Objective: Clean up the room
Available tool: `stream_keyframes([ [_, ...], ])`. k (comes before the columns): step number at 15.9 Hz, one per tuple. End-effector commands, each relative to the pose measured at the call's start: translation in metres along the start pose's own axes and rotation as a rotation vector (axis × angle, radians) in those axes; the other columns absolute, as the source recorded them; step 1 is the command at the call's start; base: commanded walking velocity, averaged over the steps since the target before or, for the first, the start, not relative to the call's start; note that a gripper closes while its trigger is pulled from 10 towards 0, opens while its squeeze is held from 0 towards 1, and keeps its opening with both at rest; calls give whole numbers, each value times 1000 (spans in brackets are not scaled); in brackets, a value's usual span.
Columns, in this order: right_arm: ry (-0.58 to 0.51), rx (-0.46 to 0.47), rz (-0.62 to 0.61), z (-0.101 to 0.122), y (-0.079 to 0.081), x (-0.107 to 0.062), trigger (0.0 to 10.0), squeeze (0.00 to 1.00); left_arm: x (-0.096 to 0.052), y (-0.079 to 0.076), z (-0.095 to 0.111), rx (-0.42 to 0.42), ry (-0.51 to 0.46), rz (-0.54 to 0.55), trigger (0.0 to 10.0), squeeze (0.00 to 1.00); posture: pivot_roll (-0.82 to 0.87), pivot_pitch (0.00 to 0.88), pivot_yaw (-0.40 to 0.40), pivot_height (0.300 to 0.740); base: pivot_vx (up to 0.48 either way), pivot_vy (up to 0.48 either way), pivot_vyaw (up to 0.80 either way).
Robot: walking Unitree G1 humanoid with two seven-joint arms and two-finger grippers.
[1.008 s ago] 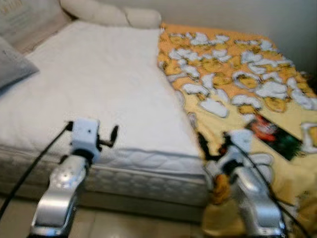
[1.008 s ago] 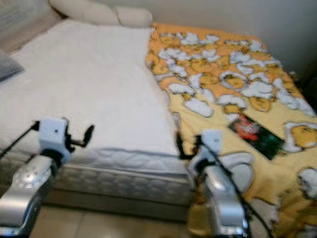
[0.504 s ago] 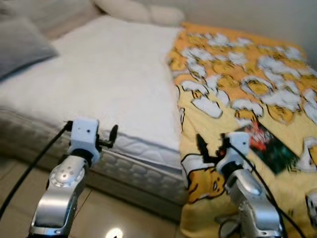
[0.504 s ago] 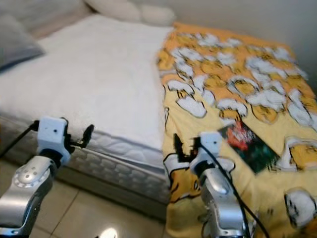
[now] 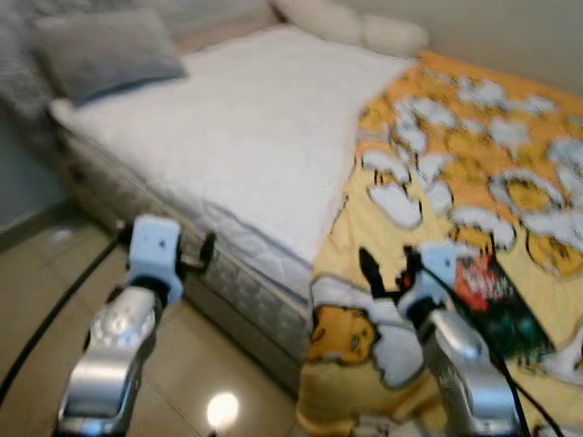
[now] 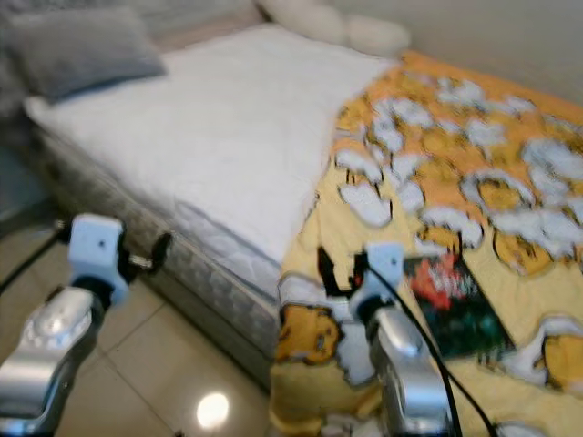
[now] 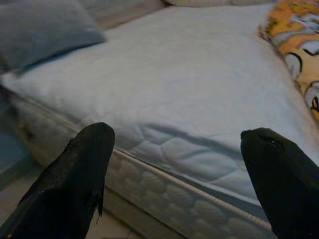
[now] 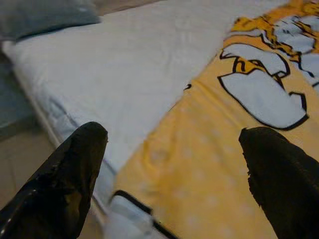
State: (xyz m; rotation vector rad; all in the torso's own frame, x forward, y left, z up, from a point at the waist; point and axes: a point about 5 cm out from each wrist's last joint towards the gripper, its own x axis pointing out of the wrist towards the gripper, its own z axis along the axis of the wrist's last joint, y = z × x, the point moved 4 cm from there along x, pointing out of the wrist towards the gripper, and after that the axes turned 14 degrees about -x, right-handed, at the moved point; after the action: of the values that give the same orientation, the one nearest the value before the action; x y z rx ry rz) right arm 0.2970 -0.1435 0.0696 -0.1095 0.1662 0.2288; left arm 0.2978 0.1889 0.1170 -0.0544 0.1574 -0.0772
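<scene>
Left hand [image 7: 174,174] fingers apart before mattress [image 5: 246,137]; right hand [image 8: 174,174] apart over yellow blanket [image 5: 474,164].

Both silver arms are held forward and raised in front of the bed [image 5: 246,146], which serves as the landmark. The left gripper [image 7: 179,149] is held off the bed's near side edge, above the floor, with its two black fingers [image 7: 75,174] spread wide apart and nothing between them. The right gripper [image 8: 174,144] is held over the bed's near corner, its fingers [image 8: 279,174] likewise spread wide and empty.
</scene>
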Motion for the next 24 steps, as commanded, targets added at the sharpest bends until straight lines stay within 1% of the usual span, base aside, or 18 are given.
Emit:
stream_keyframes([
  [1,0,-17,-10,1,-7,-1,10000,1000,0,-6,2,-7,-10,-17,10000,1000,-156,0,-32,740,0,-480,800],
  [4,1,-32,22,1,-2,0,10000,1000,-2,-4,2,-10,-11,-9,10000,1000,-153,0,-41,740,0,-480,800],
  [6,8,-38,27,1,1,2,10000,1000,-1,-4,3,-24,-17,-10,10000,1000,-158,0,-35,740,0,-431,0],
  [7,12,-31,25,1,1,3,10000,1000,0,-6,3,-35,-12,-22,10000,1000,-155,0,-33,740,0,0,0],
  [9,15,-30,18,1,-1,5,10000,1000,0,-12,1,-11,2,-52,10000,1000,-157,0,-30,740,0,0,0],
  [15,18,-19,16,1,-1,6,10000,1000,0,-18,-1,-1,17,-75,10000,1000,-153,0,-28,740,0,0,0],
  [17,37,-16,2,-2,-4,6,10000,1000,-1,-19,-3,5,24,-82,10000,1000,-151,0,-28,740,0,0,0],
  [19,76,-12,-52,-8,-12,6,10000,1000,-1,-20,-6,5,38,-89,10000,996,-151,0,-28,740,0,0,0],
  [21,151,-14,-170,-18,-34,5,10000,1000,-1,-22,-9,8,53,-108,10000,980,-148,0,-32,740,0,0,0],
  [22,167,-6,-207,-20,-41,3,10000,1000,-1,-23,-10,8,58,-120,10000,980,-149,0,-32,740,0,0,0],
  [23,203,20,-279,-27,-57,0,10000,1000,-1,-27,-12,3,74,-157,10000,984,-149,0,-32,740,0,0,0],
  [24,222,34,-322,-31,-72,-4,10000,1000,-1,-35,-14,8,90,-222,10000,980,-152,0,-31,740,0,0,0],
])
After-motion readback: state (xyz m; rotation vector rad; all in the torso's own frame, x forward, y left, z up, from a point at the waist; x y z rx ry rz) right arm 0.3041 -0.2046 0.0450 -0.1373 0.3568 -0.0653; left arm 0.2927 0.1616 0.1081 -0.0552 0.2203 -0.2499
